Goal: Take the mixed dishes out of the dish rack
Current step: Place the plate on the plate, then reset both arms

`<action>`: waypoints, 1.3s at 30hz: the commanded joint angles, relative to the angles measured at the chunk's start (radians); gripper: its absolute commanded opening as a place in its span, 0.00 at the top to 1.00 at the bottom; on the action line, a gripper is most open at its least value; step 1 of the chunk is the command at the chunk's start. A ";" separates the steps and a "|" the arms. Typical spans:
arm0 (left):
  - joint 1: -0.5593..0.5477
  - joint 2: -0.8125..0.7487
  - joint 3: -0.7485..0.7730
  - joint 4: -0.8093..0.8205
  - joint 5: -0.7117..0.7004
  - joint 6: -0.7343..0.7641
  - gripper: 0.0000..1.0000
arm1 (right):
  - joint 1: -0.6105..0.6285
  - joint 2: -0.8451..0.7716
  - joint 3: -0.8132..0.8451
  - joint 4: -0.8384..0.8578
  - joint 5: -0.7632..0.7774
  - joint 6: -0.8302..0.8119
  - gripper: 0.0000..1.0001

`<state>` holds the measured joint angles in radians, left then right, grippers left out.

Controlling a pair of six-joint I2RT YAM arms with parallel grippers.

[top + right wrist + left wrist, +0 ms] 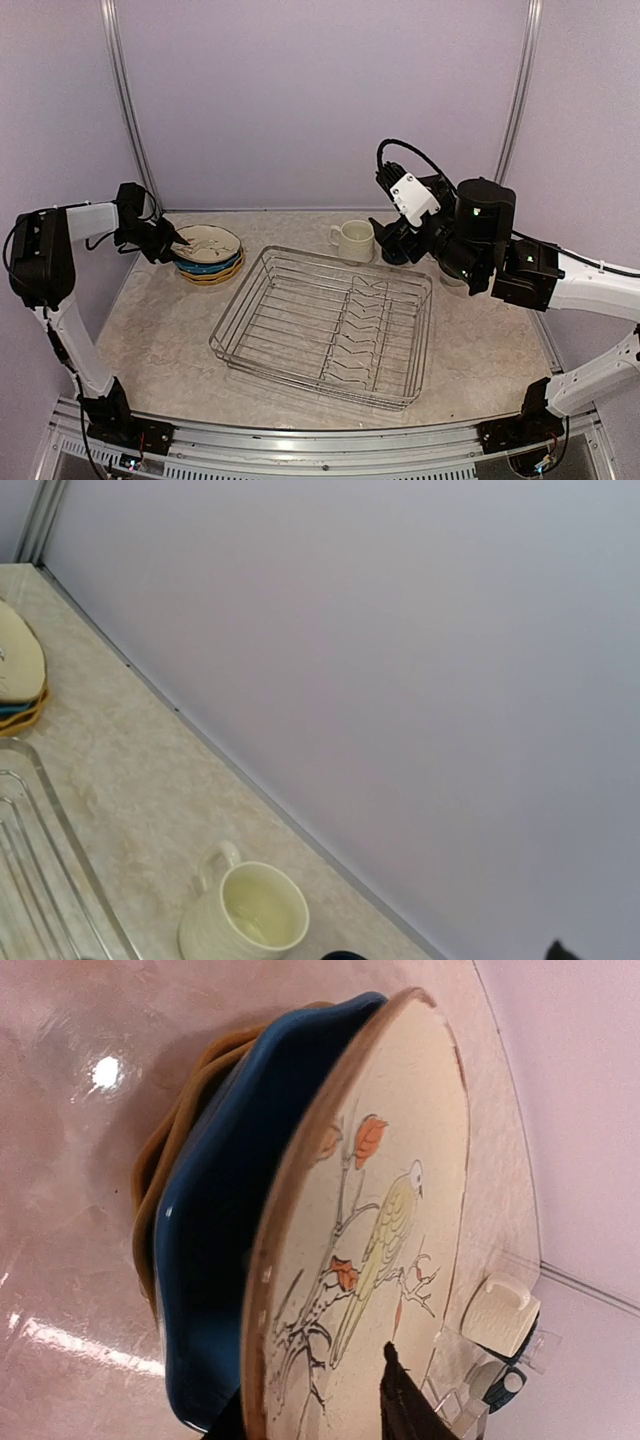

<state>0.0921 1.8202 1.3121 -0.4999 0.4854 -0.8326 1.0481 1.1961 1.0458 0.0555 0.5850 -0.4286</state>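
Note:
The dish rack [325, 325], a silver wire basket, stands in the middle of the table with nothing in it. At the back left, the cream patterned plate [208, 240] lies on the blue plate [222, 266] and the mustard plate [205, 277]. My left gripper [176, 243] is opening at the cream plate's [390, 1210] left rim, with one finger [405, 1400] over its face and the other under the rim. The cream mug [353, 240] stands upright behind the rack. My right gripper [392, 243] hovers just right of it, jaws apart, over a dark rim [345, 956] that may be the navy mug.
The back wall runs close behind the plates and the mug [245, 920]. The rack's near corner [400, 400] lies close to the table's front edge. My right arm [480, 240] reaches over the table's back right.

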 commanded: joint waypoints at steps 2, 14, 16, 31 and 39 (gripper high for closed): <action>-0.002 -0.064 -0.001 0.010 -0.032 0.060 0.51 | -0.042 -0.014 0.008 -0.009 -0.021 0.095 0.04; 0.000 -0.263 -0.051 -0.089 -0.113 0.103 0.08 | -0.438 -0.024 0.100 -0.247 -0.343 0.655 0.00; 0.001 -0.310 -0.047 -0.119 -0.136 0.112 0.04 | -0.493 -0.037 0.106 -0.281 -0.360 0.729 0.00; -0.005 -0.904 -0.040 -0.074 -0.270 0.229 0.01 | -0.528 -0.424 -0.063 -0.297 0.036 0.662 0.00; -0.009 -1.157 -0.333 0.085 -0.272 0.229 0.01 | -0.528 -0.680 -0.302 -0.258 0.028 0.710 0.00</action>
<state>0.0883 0.7189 1.1397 -0.4873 0.2241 -0.6205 0.5243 0.6086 0.8490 -0.2134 0.5930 0.2520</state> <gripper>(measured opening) 0.989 0.997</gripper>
